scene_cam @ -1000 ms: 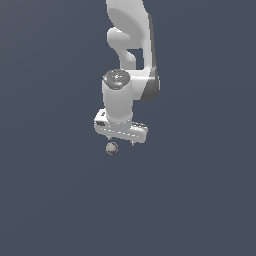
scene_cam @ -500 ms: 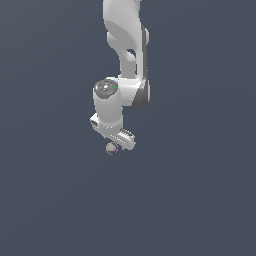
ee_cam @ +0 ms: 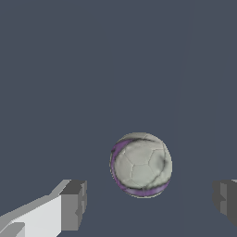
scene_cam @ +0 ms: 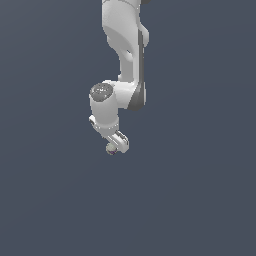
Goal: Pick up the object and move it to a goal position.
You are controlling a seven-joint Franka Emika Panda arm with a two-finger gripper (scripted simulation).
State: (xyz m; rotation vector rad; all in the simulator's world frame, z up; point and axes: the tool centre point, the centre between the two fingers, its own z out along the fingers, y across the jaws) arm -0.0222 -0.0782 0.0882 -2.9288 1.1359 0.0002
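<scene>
1. On my exterior feed, the white Panda arm (scene_cam: 125,45) descends from the top edge of the picture, with its round grey joint cap (scene_cam: 101,91) facing the camera.

2. The pincer (scene_cam: 118,146) hangs at the arm's lowest point. Behind it I see only a uniform dark blue-grey background; I cannot make out a desk edge or any other surface boundary.

3. The ball (scene_cam: 111,149) shows in the exterior view as a small pale sphere at the pincer's tip, toward the exterior view's left of the fingers. At this size I cannot tell whether it touches the fingers.

4. On my wrist feed, the ball (ee_cam: 141,165) is a grey-white football-patterned sphere with a purple curved band along one side and underneath, plus dark smudged markings.

5. The wrist feed shows one finger (ee_cam: 73,205) to one side of the ball and the other finger (ee_cam: 226,200) at the opposite frame edge. The pincer (ee_cam: 149,202) is spread wide. A clear gap separates the ball from each finger, so it grips nothing.

6. I can read no brand, label or writing on the arm, the pincer or the ball.
</scene>
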